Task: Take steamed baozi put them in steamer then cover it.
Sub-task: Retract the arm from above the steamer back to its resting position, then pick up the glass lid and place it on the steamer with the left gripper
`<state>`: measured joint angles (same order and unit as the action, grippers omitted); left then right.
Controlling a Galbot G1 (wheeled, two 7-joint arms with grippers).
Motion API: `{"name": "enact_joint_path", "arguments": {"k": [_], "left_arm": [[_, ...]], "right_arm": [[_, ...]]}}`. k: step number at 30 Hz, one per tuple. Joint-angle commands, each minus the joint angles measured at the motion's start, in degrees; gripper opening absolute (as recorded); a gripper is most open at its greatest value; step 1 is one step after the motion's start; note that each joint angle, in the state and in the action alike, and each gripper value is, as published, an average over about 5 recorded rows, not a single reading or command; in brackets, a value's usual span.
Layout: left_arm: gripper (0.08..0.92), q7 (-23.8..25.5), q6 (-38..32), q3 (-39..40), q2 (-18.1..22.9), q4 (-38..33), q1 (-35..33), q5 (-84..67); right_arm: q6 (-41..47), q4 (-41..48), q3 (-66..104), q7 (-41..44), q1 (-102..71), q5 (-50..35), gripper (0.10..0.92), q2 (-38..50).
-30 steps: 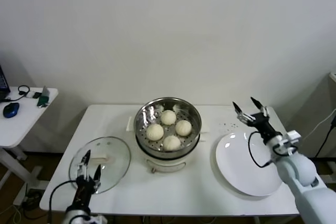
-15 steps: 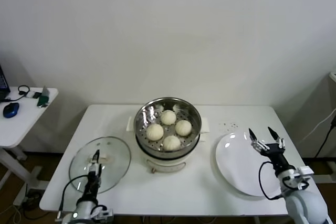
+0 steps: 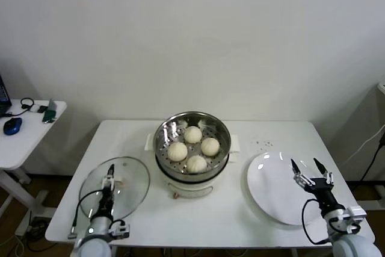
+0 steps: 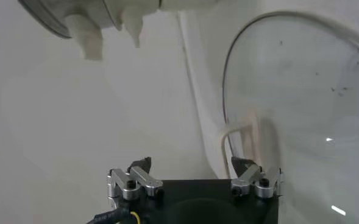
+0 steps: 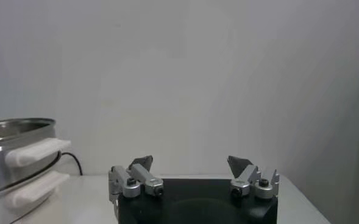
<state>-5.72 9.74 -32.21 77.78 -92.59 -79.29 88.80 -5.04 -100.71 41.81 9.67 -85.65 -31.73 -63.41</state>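
The right hand has dropped back over the plate, right of the steamer, fingers spread, empty. All four baozi sit inside. The left hand, spread, hovers over the cover, left of the steamer; covering remains.

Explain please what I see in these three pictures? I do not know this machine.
It is a two-armed robot at a white table. One picture looks down from its head; the other two come from cameras on its wrists. Four buns sit in the steel steamer. The glass lid lies beside it, not yet on. A white plate is on the other side. The left gripper is over the lid, the right gripper over the plate. Both are open and hold nothing.
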Motion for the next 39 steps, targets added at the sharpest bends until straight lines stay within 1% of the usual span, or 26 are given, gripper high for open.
{"name": "enact_joint_path", "arguments": {"k": [1, 10, 13, 24, 29, 33, 36, 39], "left_arm": [[0.823, -1.2, -0.1, 0.1, 0.1, 6.1, 5.1, 0.6], [0.822, -2.0, -0.2, 0.0, 0.1, 8.5, 6.8, -1.2], [0.782, -2.0, -0.5, 0.0, -0.2, 8.4, 6.5, -2.1], [0.464, -1.8, -0.8, 0.1, -0.1, 7.4, 5.9, -4.3], [0.325, -1.4, -0.5, 0.3, -0.1, 4.8, 5.1, -6.0], [0.207, -1.2, 0.3, 0.3, -0.5, 1.1, 3.5, -7.5], [0.156, -1.0, 1.5, 0.3, -1.3, -2.6, 1.4, -9.0], [0.151, -0.9, 3.2, 0.0, -2.2, -7.2, -1.2, -10.5]], "right_arm": [[-0.2, -0.2, 1.1, 0.4, -1.5, 1.0, 0.823, -1.2], [-0.5, 0.2, 1.2, 1.2, -1.8, 2.0, 0.823, -2.5], [-0.5, 0.3, 1.1, 1.4, -1.8, 2.3, 0.823, -2.8], [-1.1, 1.4, 0.5, 2.1, -1.4, 4.1, 0.823, -4.0], [-1.4, 1.8, 0.5, 2.3, -1.4, 4.7, 0.823, -4.2], [-1.5, 2.2, 0.5, 2.4, -1.1, 5.0, 0.823, -4.1], [-1.6, 2.6, 0.3, 2.4, -0.7, 5.1, 0.823, -4.0], [-1.7, 3.2, 0.1, 2.4, -0.2, 5.3, 0.823, -3.7]]}}
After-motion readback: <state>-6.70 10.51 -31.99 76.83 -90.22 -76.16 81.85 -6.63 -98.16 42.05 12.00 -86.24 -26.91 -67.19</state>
